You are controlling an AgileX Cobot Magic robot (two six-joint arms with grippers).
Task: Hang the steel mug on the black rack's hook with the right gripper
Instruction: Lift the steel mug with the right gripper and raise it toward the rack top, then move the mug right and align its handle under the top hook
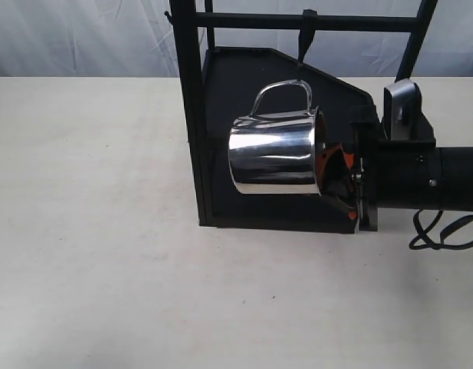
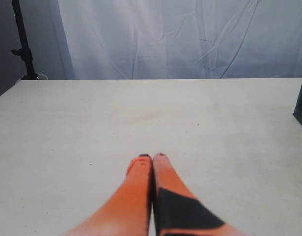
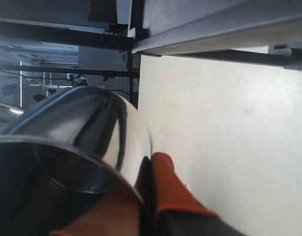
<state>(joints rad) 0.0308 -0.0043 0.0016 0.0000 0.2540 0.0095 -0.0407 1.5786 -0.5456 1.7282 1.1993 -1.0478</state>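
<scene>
Sideways, the steel mug [image 1: 271,158] is pinched at its rim by the right gripper [image 1: 336,171], handle uppermost, so its loop meets the hook [image 1: 302,48] dangling from the black rack [image 1: 191,108] (whether threaded, unclear); left gripper [image 2: 151,158] fingers pressed together above the bench [image 2: 92,128].

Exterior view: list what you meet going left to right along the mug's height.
Bare table → rack's left post → steel mug → right tool's orange fingers → black arm.
</scene>
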